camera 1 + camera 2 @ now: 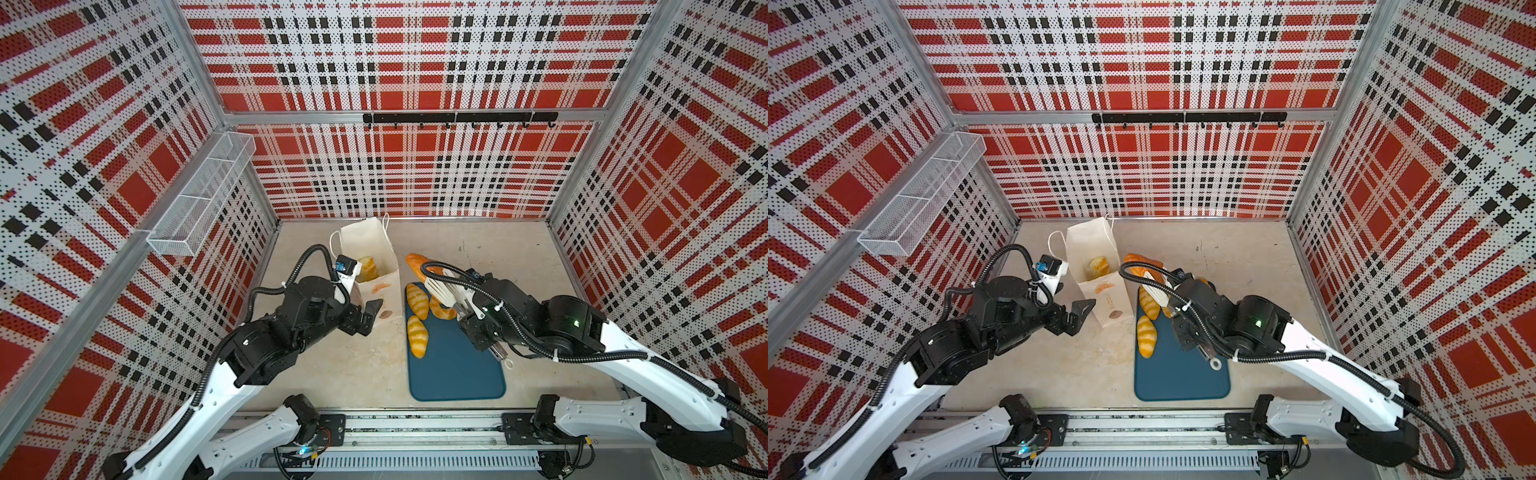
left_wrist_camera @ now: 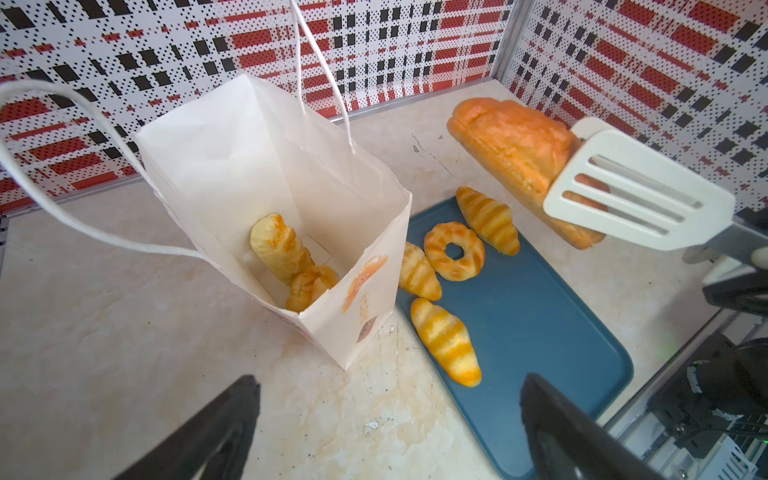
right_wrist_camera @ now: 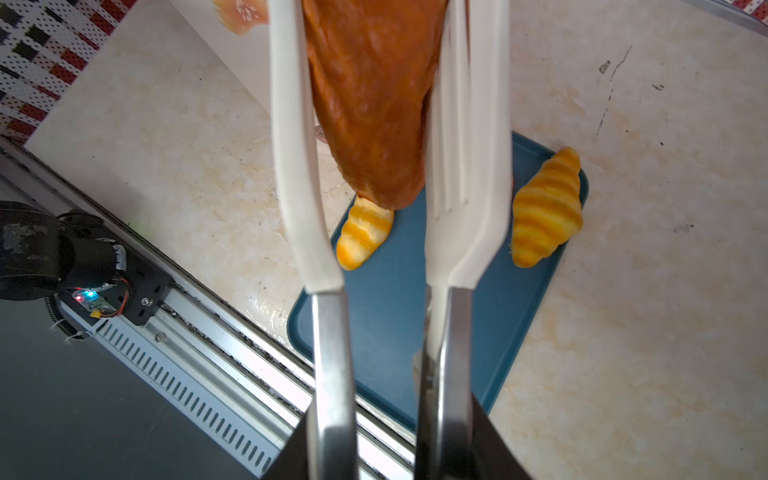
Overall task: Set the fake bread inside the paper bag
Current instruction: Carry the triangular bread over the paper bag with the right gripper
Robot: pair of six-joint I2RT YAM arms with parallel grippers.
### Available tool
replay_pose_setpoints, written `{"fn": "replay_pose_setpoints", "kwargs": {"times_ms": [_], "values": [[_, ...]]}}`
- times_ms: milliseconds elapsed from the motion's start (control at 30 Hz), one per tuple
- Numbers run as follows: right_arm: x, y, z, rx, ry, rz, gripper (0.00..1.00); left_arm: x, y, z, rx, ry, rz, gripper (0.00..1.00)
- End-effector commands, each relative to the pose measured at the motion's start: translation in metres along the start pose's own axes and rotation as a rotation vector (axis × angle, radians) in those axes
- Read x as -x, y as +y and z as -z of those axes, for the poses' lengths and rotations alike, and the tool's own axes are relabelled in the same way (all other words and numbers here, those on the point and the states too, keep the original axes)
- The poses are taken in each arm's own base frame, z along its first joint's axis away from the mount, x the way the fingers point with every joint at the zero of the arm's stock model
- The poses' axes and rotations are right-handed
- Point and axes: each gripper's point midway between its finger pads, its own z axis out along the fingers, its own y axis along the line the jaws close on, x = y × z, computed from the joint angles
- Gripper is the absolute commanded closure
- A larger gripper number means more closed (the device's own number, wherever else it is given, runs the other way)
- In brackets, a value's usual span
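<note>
Gripping white tongs (image 2: 623,195), the right hand (image 1: 465,309) pinches the loaf (image 2: 515,153) by its narrow end. The loaf hangs in the air just right of the open bag (image 2: 232,137), likely so the broad end enters first. Its long axis follows the tongs, pointing far-left. The left hand (image 1: 369,313) hovers wide open near the bag, probably to steady it.

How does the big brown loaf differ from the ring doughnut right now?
The brown loaf is larger, darker and wedge-shaped; the ring doughnut is small, golden, with a hole. The loaf is clamped in white tongs, in the air; the doughnut lies flat on the teal tray. Neither is in the paper bag yet.
</note>
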Motion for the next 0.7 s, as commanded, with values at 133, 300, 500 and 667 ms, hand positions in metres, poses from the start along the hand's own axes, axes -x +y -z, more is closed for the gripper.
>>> {"fn": "replay_pose_setpoints", "kwargs": {"times_ms": [133, 300, 500, 667], "values": [[0.067, 0.031, 0.013, 0.103, -0.153, 0.073, 0.60, 0.018, 0.017, 0.010, -0.006, -0.030, 0.001, 0.01], [0.090, 0.044, 0.007, 0.109, -0.164, 0.098, 0.60, 0.022, 0.035, 0.011, 0.015, -0.034, 0.037, 0.01], [0.119, 0.065, 0.000, 0.157, -0.200, 0.115, 0.60, 0.018, 0.054, 0.011, 0.026, -0.024, 0.112, 0.01], [0.140, 0.078, -0.008, 0.178, -0.228, 0.114, 0.60, 0.018, 0.068, 0.015, 0.054, -0.036, 0.147, 0.01]]}}
